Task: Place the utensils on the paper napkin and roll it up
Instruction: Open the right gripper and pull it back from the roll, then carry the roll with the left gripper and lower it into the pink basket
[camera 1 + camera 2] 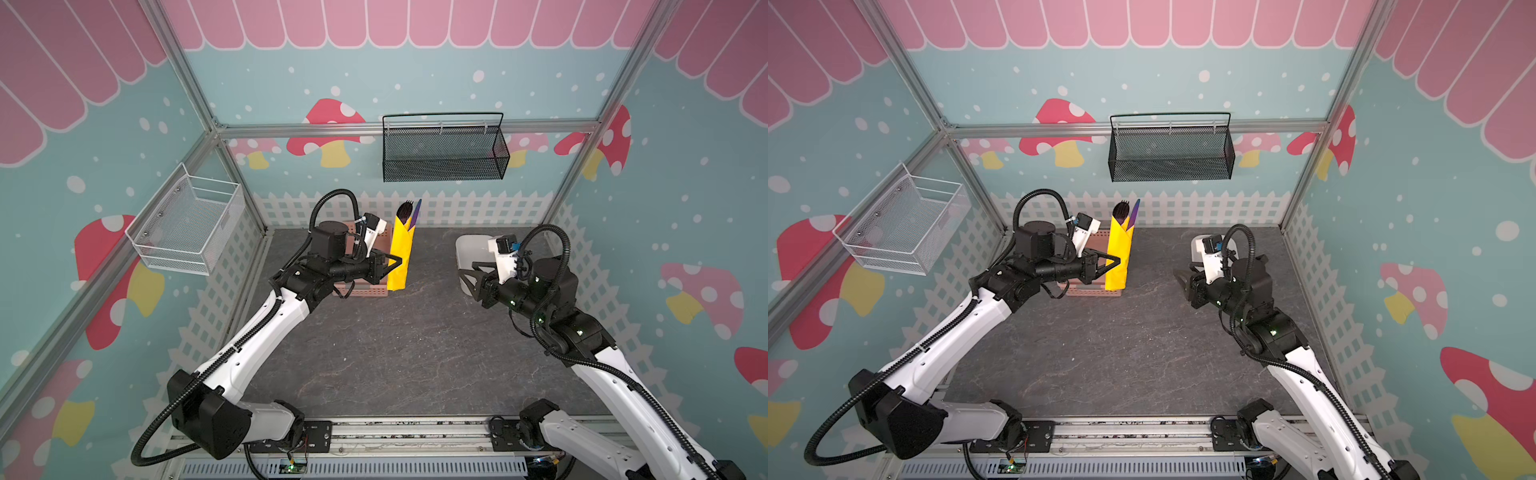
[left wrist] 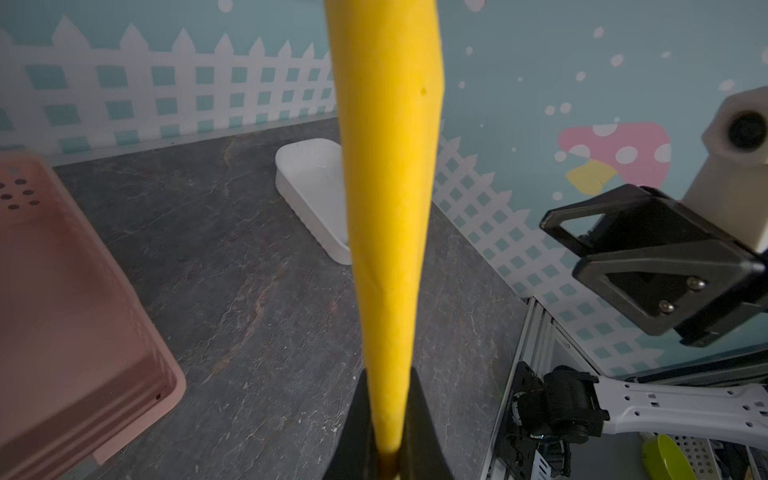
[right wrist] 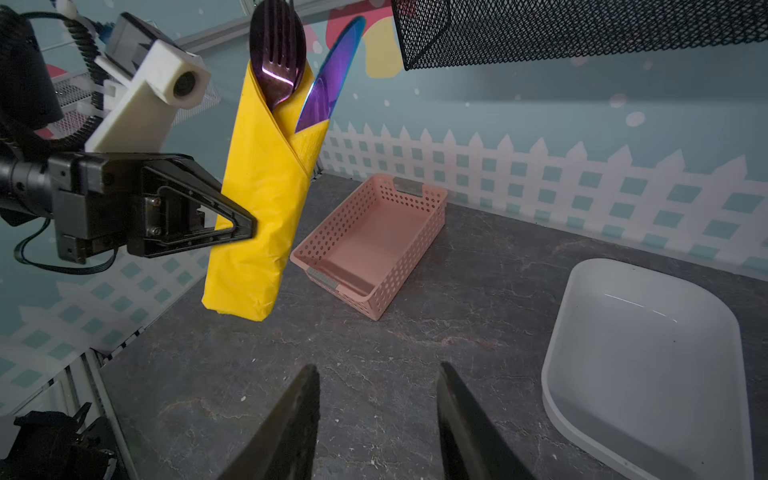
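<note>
already rolled into a slim bundle, the yellow paper napkin point(image 3: 266, 208) stands nearly upright in the air, its top leaning a little. the utensils stick out of its open upper end: the fork point(image 3: 277, 62) in front with the spoon point(image 3: 258, 31) close behind it, and the knife point(image 3: 328, 79) angled off to one side, its violet blade catching the light. the lower end of the roll is folded shut and hangs free above the desk point(image 1: 395, 353).

the left gripper point(image 3: 245, 226) reaches in sideways and pinches the roll about halfway down, jaws squeezed tight on the paper; in both top views the bundle point(image 1: 400, 259) point(image 1: 1118, 257) shows just at the right edge of the pink basket point(image 3: 399, 282), which sits on the desk near the back wall.

the right gripper point(image 3: 378, 415) hovers well apart from the roll, jaws partly spread and holding nothing, close to the white tray point(image 3: 555, 353) on the right side of the desk. on the back wall hangs a black mesh basket point(image 1: 444, 153), and a white wire basket point(image 1: 187, 224) is fixed to the left wall.
</note>
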`<state>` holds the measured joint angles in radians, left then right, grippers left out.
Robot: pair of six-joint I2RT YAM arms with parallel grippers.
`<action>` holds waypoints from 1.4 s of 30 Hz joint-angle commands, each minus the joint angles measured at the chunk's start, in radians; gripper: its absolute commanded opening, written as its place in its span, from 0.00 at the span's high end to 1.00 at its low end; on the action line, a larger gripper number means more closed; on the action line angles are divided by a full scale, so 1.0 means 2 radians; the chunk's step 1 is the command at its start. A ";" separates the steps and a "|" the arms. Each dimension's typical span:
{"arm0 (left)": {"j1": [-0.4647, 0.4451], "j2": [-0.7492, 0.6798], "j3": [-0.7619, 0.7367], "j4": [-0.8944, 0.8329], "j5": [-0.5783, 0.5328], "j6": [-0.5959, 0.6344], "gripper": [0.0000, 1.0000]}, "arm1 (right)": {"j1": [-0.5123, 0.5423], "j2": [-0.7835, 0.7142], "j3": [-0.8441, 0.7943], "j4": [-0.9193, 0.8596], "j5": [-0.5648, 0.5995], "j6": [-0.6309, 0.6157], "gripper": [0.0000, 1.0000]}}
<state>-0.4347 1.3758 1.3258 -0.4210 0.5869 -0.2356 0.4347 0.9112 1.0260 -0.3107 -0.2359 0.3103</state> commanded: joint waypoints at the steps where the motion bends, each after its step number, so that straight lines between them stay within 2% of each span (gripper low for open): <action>1: 0.034 0.023 0.028 -0.013 0.019 0.017 1.00 | -0.010 0.002 -0.009 -0.005 0.000 -0.016 0.52; 13: 0.111 0.156 0.075 -0.042 0.064 -0.008 1.00 | -0.029 0.008 -0.016 -0.005 -0.026 -0.022 0.52; 22: 0.149 0.276 0.140 -0.058 0.107 -0.024 1.00 | -0.034 0.011 -0.019 -0.006 -0.034 -0.022 0.52; 27: 0.161 0.344 0.189 -0.077 0.128 -0.030 1.00 | -0.036 0.018 -0.016 -0.006 -0.035 -0.023 0.52; 34: 0.163 0.435 0.284 -0.145 0.127 -0.009 1.00 | -0.039 0.028 -0.015 -0.006 -0.040 -0.023 0.52; 42: 0.163 0.501 0.346 -0.184 0.134 -0.004 1.00 | -0.042 0.034 -0.011 -0.006 -0.040 -0.025 0.52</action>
<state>-0.1131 2.3543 1.9636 -0.7441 0.8082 -0.2798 0.3592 0.9764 0.9985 -0.3233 -0.3073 0.2844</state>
